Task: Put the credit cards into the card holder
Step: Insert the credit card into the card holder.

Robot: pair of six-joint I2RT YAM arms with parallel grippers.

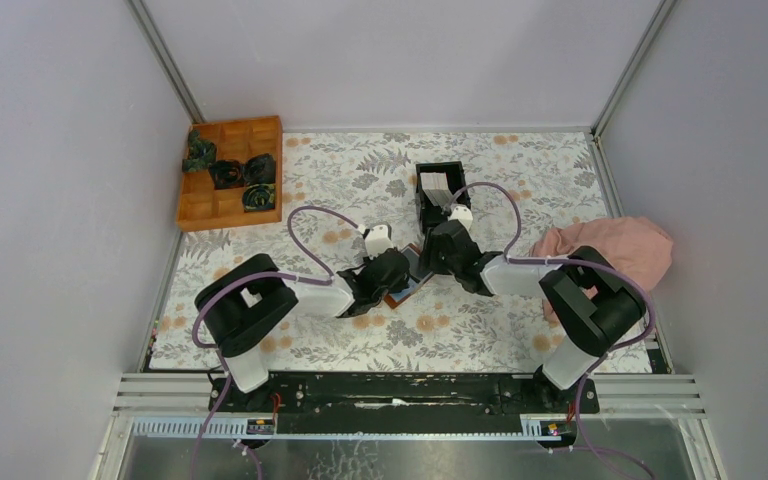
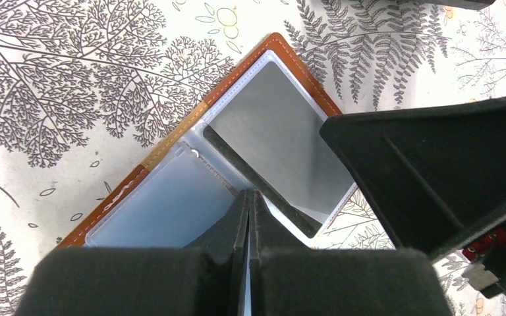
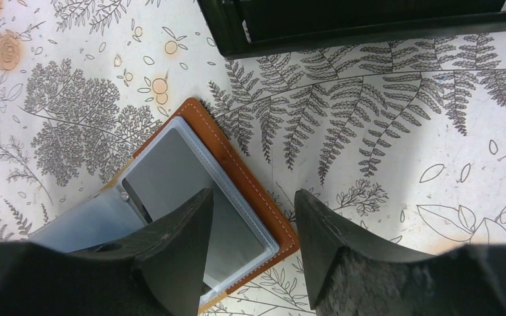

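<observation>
Card holder (image 2: 263,131): lies open on the worktop (image 2: 72,79) between your arms. Likely light, floppy, slick-sleeved; take its stitched rim. Left fingers (image 2: 236,220) pressed together at its fold; right fingers (image 3: 184,227) apart, empty.

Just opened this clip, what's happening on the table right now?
The card holder lies open on the table between both arms. The left gripper is shut, its fingertips at the holder's clear sleeves, seemingly pinning it. The right gripper hangs open and empty over one edge of the holder. White credit cards stand in the black box behind.
</observation>
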